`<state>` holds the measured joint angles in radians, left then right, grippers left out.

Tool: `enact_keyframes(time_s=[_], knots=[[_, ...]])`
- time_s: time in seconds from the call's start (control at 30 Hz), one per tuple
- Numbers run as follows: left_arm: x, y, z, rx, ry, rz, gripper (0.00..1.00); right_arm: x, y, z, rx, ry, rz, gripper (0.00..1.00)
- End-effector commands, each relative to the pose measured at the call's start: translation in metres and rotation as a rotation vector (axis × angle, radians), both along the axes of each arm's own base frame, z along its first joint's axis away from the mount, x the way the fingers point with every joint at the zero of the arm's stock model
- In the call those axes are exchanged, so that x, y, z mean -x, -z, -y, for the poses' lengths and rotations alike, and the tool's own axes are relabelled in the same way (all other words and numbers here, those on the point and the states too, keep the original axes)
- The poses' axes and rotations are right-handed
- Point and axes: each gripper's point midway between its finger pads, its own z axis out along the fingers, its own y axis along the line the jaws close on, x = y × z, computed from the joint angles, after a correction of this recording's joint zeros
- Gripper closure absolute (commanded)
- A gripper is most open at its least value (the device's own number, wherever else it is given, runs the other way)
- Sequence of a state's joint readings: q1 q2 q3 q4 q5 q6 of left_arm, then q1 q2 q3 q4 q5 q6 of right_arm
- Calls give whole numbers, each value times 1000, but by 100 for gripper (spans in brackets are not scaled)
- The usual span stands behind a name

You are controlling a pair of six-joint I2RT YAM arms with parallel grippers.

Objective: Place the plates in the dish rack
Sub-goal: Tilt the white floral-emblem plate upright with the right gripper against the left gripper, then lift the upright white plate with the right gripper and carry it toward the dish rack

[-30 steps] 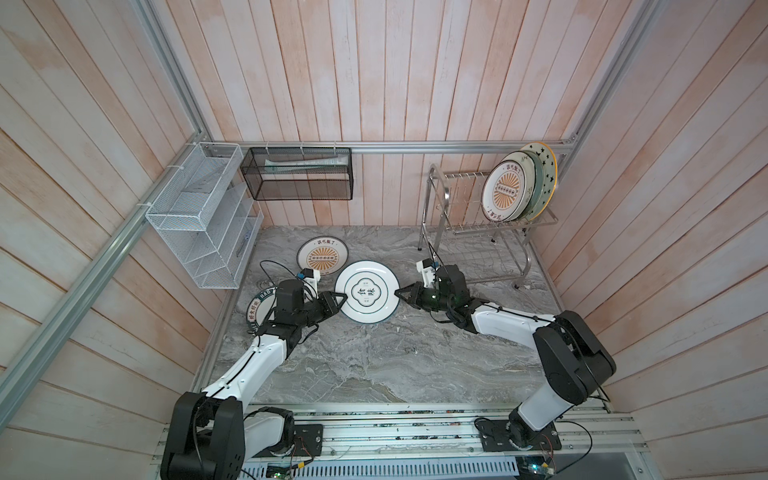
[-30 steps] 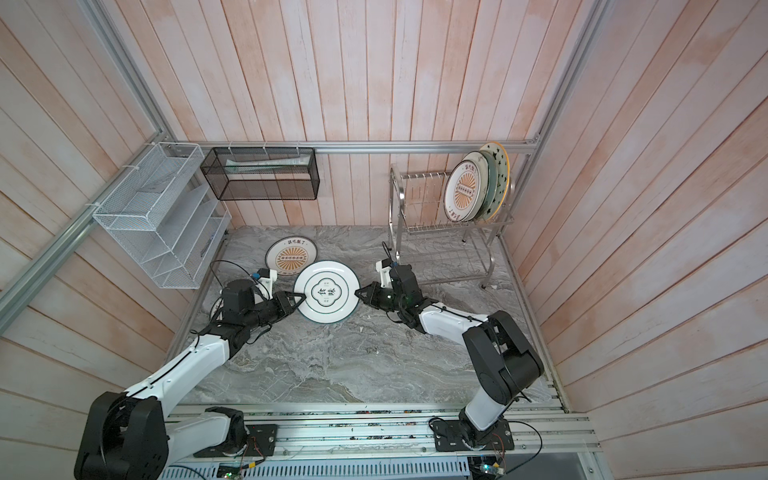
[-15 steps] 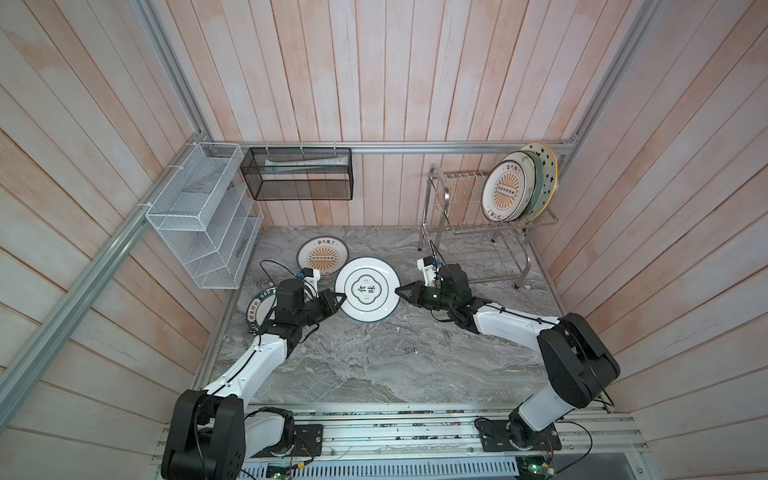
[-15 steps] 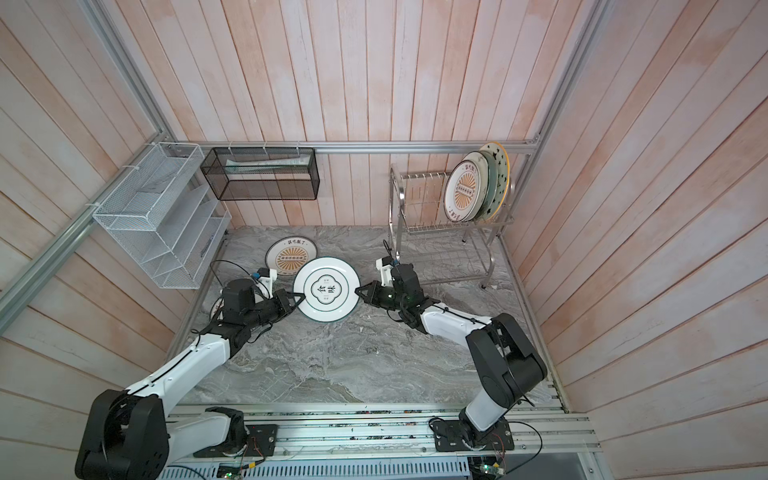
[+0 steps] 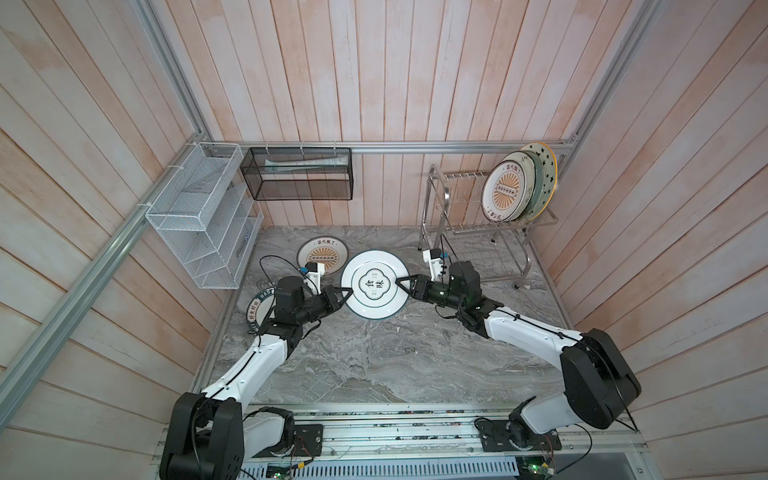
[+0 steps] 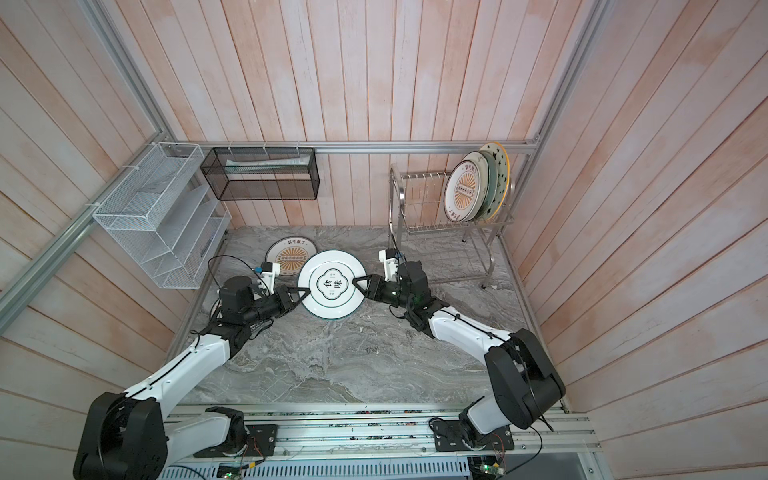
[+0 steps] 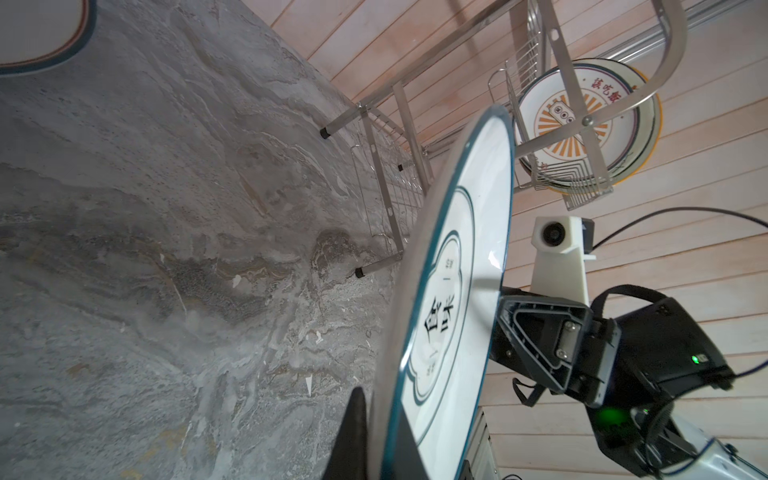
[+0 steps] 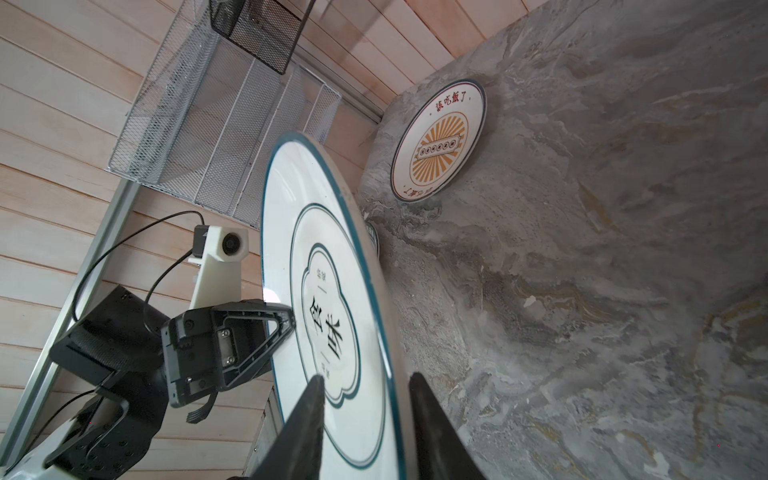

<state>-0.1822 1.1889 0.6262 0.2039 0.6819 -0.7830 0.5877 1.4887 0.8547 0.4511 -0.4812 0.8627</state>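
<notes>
Right wrist view alone: you can see the right gripper's (image 8: 366,375) fingers standing apart on either side of the green-ringed plate's (image 8: 332,266) rim, with a gap on the printed side. Both top views hide this.
Left gripper (image 5: 345,296): clamped on the opposite rim.
Plate position: over the marble table (image 5: 374,365), between both arms, near the dish rack (image 5: 440,195).
Facing: printed face up, tilted towards the front; it is round, so it has no long axis.
</notes>
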Motion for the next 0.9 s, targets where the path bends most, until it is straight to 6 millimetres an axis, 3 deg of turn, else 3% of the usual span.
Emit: enact_keyframes(time_s=[0.0,0.47,0.87], knots=[[2,-52,9,65,56,154,100,7,-15,-3,-42,-29,58,65],[4,-54,9,73,56,183,100,27,-34,-26,-105,-150,119,70],[1,-48,8,61,48,161,98,30,-40,-31,-114,-180,139,100]])
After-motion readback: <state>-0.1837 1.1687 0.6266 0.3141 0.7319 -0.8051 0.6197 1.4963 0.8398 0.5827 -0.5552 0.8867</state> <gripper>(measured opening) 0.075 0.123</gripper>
